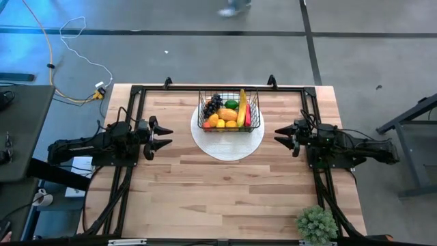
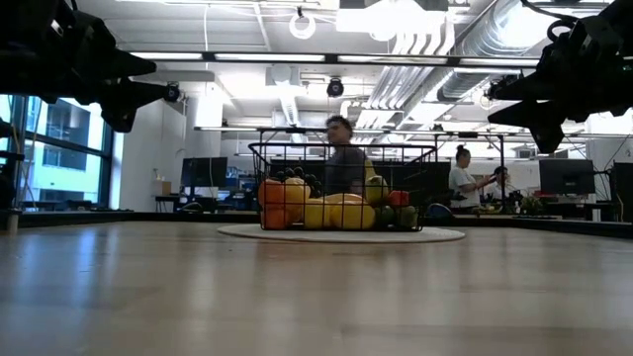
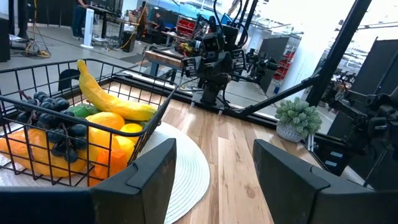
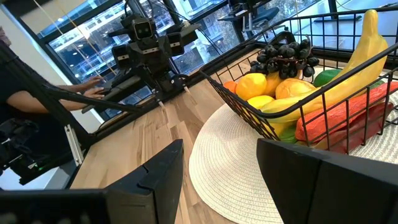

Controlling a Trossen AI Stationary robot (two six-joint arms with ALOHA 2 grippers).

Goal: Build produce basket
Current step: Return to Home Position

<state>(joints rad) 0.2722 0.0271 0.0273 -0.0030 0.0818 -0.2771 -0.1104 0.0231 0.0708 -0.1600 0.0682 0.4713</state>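
The black wire-mesh basket stands on a round white plate near the table's far edge. It holds produce: a yellow banana, dark grapes, orange and yellow fruits, a green piece and a red piece. My left gripper hovers open left of the plate, above the table. My right gripper hovers open right of the plate. The basket shows in the left wrist view and again, as the basket, in the right wrist view. Neither gripper touches anything.
A spiky green potted plant stands at the table's near right corner. Black frame rails run along the far edge and both sides. Bare wood lies toward the near edge. People are in the room beyond.
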